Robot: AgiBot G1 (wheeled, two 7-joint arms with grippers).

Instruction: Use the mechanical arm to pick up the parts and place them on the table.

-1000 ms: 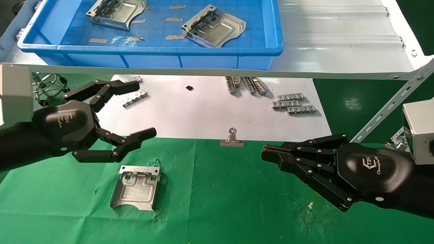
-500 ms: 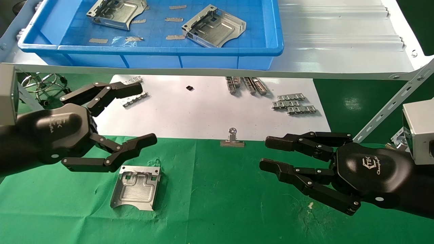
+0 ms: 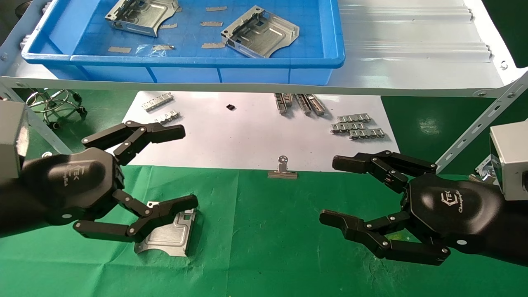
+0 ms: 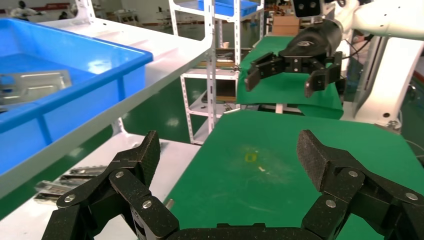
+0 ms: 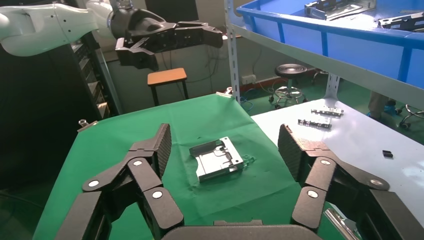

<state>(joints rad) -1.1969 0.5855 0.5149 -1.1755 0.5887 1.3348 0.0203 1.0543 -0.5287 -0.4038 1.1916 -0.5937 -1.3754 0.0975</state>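
One silvery part point(image 3: 169, 237) lies flat on the green cloth of the table point(image 3: 264, 247), also seen as the part point(image 5: 217, 160) in the right wrist view. Two more parts point(image 3: 142, 14) point(image 3: 262, 32) rest in the blue bin. My left gripper point(image 3: 185, 167) point(image 4: 230, 155) is open and empty. It hovers above the cloth, and its lower fingers point(image 3: 165, 212) cover the part's far edge in the head view. My right gripper point(image 3: 332, 189) point(image 5: 225, 145) is open and empty at the right, apart from the part.
The blue bin point(image 3: 181, 62) stands on a pale grey shelf point(image 3: 412, 49) overhanging the table's back. On the white paper point(image 3: 247, 136) lie ridged metal strips point(image 3: 357, 126) point(image 3: 299, 103). A binder clip point(image 3: 282, 170) sits at the paper's near edge. A slanted shelf brace point(image 3: 474, 128) stands at the right.
My right gripper has gone from shut to wide open. My left gripper stayed open and moved nearer and lower in the head view, now overlapping the part on the cloth.
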